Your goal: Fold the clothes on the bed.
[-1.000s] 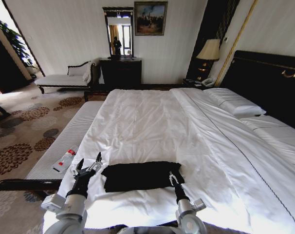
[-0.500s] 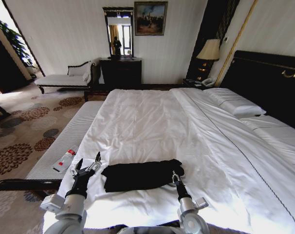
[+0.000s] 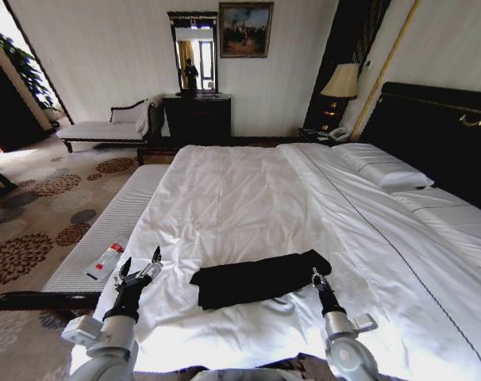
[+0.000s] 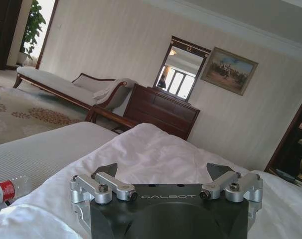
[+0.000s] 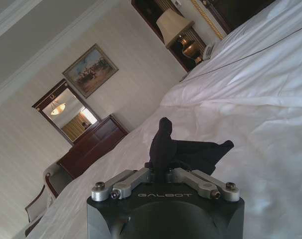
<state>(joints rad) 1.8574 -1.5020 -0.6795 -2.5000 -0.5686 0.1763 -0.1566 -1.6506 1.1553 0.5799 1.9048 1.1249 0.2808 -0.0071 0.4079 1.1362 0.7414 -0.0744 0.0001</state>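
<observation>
On the near part of the bed (image 3: 248,198), the folded black T-shirt (image 3: 259,279) is laid. Its right end is pinched by the closed right gripper (image 3: 315,277). The left gripper (image 3: 139,267) is held wide open and empty, beside the shirt's left end.

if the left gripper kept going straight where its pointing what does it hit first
Probably nothing soon: the open left gripper points along the bed beside the black T-shirt, over bare white sheet. Depth is unclear; beyond lies the dresser.

The black T-shirt (image 3: 260,279), folded into a long narrow band, lies slantwise on the white bed (image 3: 248,198) near its foot end
</observation>
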